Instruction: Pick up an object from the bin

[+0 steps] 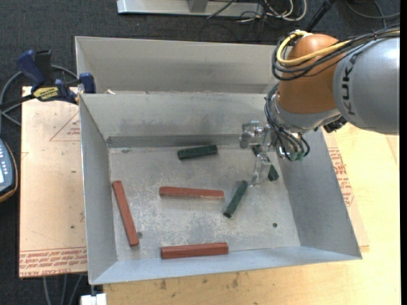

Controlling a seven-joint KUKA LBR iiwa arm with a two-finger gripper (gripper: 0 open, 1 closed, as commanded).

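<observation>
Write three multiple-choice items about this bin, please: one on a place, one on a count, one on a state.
1. The end effector is: A) by the left wall; B) at the slanted dark green bar, right of middle; C) in the front-left corner.
2. Reddish-brown bars: A) one; B) five; C) three.
3. The dark green bar near the back wall: A) lies flat; B) stands upright; C) is lifted.
1B: it hangs by that bar's upper end. 2C: left, middle, front. 3A: no end is raised.
</observation>
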